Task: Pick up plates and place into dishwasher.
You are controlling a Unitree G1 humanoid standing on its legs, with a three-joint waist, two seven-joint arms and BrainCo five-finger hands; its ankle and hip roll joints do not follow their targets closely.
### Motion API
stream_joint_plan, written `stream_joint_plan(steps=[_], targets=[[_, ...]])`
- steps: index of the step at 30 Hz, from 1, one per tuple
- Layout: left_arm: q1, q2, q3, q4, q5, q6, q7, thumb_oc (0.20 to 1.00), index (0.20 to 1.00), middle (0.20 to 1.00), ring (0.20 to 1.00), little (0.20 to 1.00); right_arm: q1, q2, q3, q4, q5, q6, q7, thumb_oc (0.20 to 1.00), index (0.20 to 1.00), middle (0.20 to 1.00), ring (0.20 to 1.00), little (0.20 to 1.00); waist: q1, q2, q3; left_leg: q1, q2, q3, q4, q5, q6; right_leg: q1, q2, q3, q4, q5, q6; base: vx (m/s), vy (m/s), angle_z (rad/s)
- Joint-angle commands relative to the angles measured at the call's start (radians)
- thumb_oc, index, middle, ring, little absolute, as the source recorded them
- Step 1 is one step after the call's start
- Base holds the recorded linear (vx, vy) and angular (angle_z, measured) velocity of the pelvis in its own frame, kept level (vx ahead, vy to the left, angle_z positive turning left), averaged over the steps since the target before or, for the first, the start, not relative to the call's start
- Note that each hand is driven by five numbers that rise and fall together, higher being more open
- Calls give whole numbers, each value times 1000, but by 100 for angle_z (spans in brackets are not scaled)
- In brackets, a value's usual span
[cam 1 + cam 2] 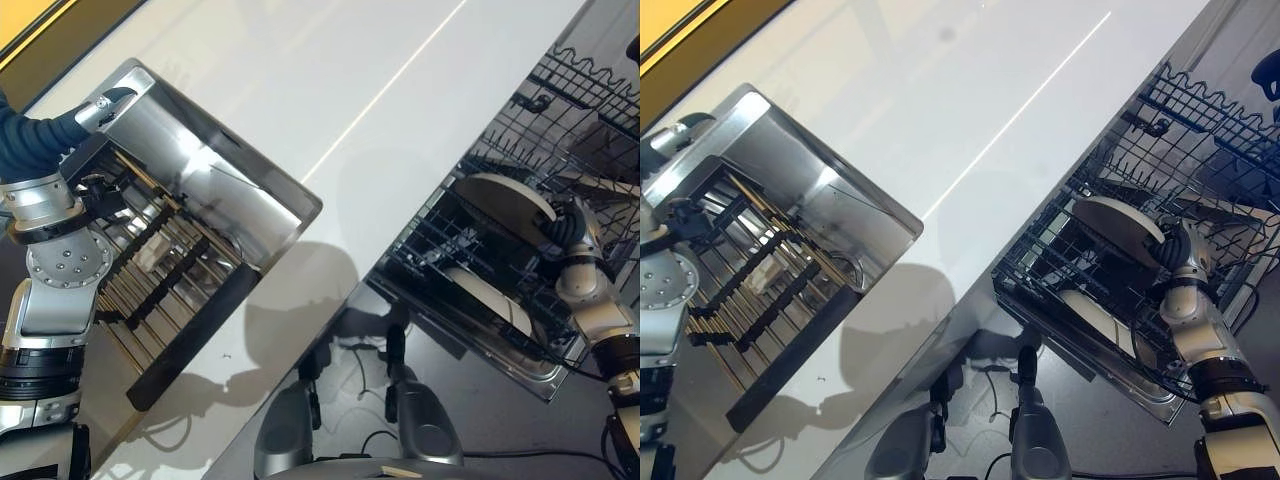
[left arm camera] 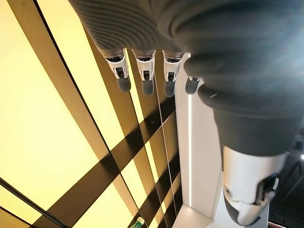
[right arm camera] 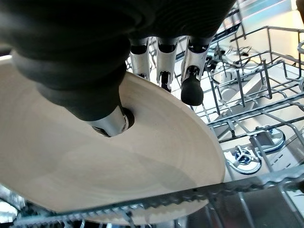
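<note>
Over on the robot's right, the right hand [image 1: 1175,248] is down inside the dishwasher rack [image 1: 1110,190], and it has a pale, cream-coloured plate [image 3: 85,161] pinched at the rim: the thumb [image 3: 111,122] presses on the plate's broad face while the fingers [image 3: 192,90] curl round behind its edge. The plate stands tilted among the dark wire tines, its lower edge dipping behind a wire bar of the rack in the right wrist view. From the head views the plate [image 1: 505,195] sits in the upper part of the rack, with the hand just beside and partly behind it. A second plate [image 1: 490,298] leans lower in the same rack, apart from the hand.

On the other side, the left hand [image 2: 147,78] is raised away from the work, its fingers pointing up, straight and relaxed with nothing between them. Near the left arm is a shiny steel sink with a row of slats over it, set into the white countertop [image 1: 330,70].
</note>
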Motion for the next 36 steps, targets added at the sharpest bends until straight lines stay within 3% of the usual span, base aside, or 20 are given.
stream_joint_plan(steps=[1, 5, 12, 13, 14, 24, 34, 36], targets=[[-62, 82, -36, 34, -1, -4, 31, 1000, 1000, 1000, 1000, 1000, 13, -9, 113, 21, 29, -5, 129, 200, 200, 200, 200, 200, -3, -4, -43, -139, -5, -40, 59, 43, 2, -44, -63, 26, 269, -252, 42, -15, -52, 2], [-103, 106, -60, 48, -13, -1, 23, 1000, 1000, 1000, 1000, 1000, 5, 4, 169, 79, 34, -4, 195, 200, 200, 200, 200, 200, 6, -12, -34, -140, -2, -44, 58, 44, 3, -40, -64, 20, 267, -249, 42, -23, -61, 2], [-128, 124, -81, 62, -15, -1, 30, 1000, 1000, 1000, 1000, 1000, 13, 32, 161, 101, 48, 9, 133, 200, 200, 200, 200, 200, 10, -18, -31, -127, -1, -47, 43, 43, 10, -27, -63, 12, 255, -242, 44, -15, -22, 3], [-127, 122, -81, 62, -16, 1, 31, 1000, 1000, 1000, 1000, 1000, 13, 38, 156, 100, 42, 15, 123, 849, 849, 849, 849, 849, 10, -18, -33, -125, -1, -46, 41, 42, 10, -25, -63, 10, 254, -241, 45, 0, 0, 0], [-126, 119, -79, 65, -16, -2, 28, 1000, 1000, 1000, 1000, 1000, 12, 40, 151, 103, 37, 14, 115, 1000, 1000, 1000, 1000, 1000, 10, -19, -33, -123, -1, -45, 40, 42, 10, -24, -63, 10, 252, -241, 45, 0, 0, 0], [-40, 86, -31, 45, -70, -34, -12, 1000, 1000, 1000, 1000, 1000, 99, 58, 62, 40, 58, 36, 44, 1000, 1000, 1000, 1000, 1000, 9, -42, -81, -55, 3, -38, 0, 34, 16, 42, -59, 3, 206, -231, 50, 36, 37, 4], [102, 13, 46, 33, -69, -55, -89, 1000, 1000, 1000, 1000, 1000, 239, 88, -73, -56, 15, 34, 45, 1000, 1000, 1000, 1000, 1000, 4, -81, -192, 50, 18, -22, -31, 11, 17, 140, -55, 7, 145, -218, 65, 136, 15, -6], [133, 0, 64, 35, -95, -60, -115, 1000, 1000, 1000, 1000, 1000, 257, 97, -105, -100, 75, 33, 37, 1000, 1000, 1000, 1000, 1000, 3, -84, -212, 69, 21, -20, -37, 6, 18, 155, -55, 9, 135, -216, 68, 104, 9, -3]])
